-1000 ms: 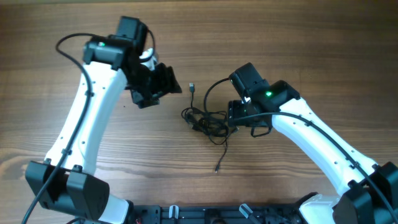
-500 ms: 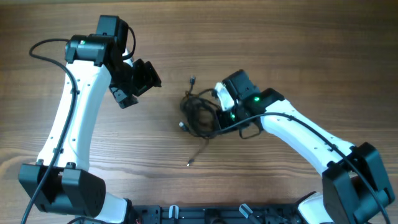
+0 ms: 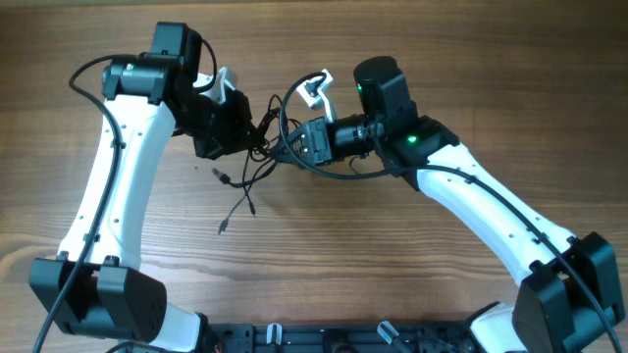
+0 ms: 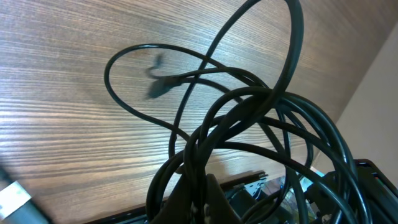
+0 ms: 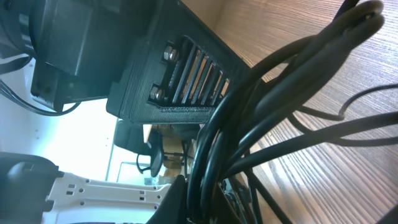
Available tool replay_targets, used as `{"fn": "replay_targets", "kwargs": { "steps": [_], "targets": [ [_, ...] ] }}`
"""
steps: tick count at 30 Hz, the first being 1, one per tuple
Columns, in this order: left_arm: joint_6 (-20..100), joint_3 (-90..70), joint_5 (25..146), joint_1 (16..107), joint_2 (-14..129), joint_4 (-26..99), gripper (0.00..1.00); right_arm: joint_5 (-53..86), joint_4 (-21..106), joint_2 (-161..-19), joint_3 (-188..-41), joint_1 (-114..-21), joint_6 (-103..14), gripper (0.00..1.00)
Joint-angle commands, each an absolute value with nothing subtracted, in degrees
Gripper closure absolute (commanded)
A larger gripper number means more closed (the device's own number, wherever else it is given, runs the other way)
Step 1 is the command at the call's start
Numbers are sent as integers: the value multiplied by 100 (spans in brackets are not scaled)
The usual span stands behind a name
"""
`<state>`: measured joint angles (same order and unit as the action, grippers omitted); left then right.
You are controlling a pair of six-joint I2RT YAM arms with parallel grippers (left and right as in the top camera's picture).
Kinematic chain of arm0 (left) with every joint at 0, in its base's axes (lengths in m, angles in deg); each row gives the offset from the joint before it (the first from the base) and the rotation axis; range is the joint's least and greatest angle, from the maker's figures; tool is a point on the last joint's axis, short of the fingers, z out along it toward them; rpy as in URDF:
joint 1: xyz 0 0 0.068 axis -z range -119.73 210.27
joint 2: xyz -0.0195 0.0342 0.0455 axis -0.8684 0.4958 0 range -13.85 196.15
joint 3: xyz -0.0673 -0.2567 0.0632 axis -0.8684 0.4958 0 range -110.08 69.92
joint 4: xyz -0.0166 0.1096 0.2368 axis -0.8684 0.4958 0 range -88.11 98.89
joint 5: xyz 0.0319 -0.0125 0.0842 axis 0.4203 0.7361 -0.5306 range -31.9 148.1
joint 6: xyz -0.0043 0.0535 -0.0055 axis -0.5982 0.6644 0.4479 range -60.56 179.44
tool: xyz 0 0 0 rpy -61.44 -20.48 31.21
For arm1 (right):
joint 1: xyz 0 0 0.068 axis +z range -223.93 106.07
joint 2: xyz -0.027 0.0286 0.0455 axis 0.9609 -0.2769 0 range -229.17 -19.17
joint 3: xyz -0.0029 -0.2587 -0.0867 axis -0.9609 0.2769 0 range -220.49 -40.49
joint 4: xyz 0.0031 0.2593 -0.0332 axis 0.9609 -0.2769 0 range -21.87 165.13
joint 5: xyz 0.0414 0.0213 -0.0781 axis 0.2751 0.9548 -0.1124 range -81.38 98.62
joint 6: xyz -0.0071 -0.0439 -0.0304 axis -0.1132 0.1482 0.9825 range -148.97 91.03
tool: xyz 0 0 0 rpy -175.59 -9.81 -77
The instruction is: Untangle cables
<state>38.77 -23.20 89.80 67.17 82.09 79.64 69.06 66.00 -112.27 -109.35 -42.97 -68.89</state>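
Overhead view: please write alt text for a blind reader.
Over a wooden table, the left end effector and right end effector are both shut on one tangled bunch of thin black cables. Loose ends trail toward the near edge.

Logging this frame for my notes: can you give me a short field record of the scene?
surface: wooden table
task things: cables, black, tangled in one bunch
left end effector: shut on the cables
right end effector: shut on the cables
loose plug end: trailing below-left of the bunch
untangled: not yet
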Motion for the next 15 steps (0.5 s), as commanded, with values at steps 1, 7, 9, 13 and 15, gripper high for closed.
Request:
{"fn": "replay_targets", "kwargs": {
  "steps": [1, 7, 9, 13, 15],
  "targets": [
    [3877, -2383, 8980, 6612, 8183, 7837, 96, 6823, 6392, -11148, -11018, -4441, -6795, 96],
    [3676, -2383, 10314, 5526, 8132, 7861, 96, 2906, 3424, -11154, -11018, -4771, -5901, 96],
    [3685, -2383, 10508, 5259, 8132, 7872, 96, 2657, 3328, -11152, -11018, -4771, -5918, 83],
    [3932, -2383, 11468, 5027, 8132, 7883, 96, 3090, 3499, -11152, -11018, -4771, -5899, 53],
    [4253, -2383, 12047, 4984, 8132, 7881, 96, 4902, 4176, -11152, -11018, -4775, -5424, 43]
  ]
}}
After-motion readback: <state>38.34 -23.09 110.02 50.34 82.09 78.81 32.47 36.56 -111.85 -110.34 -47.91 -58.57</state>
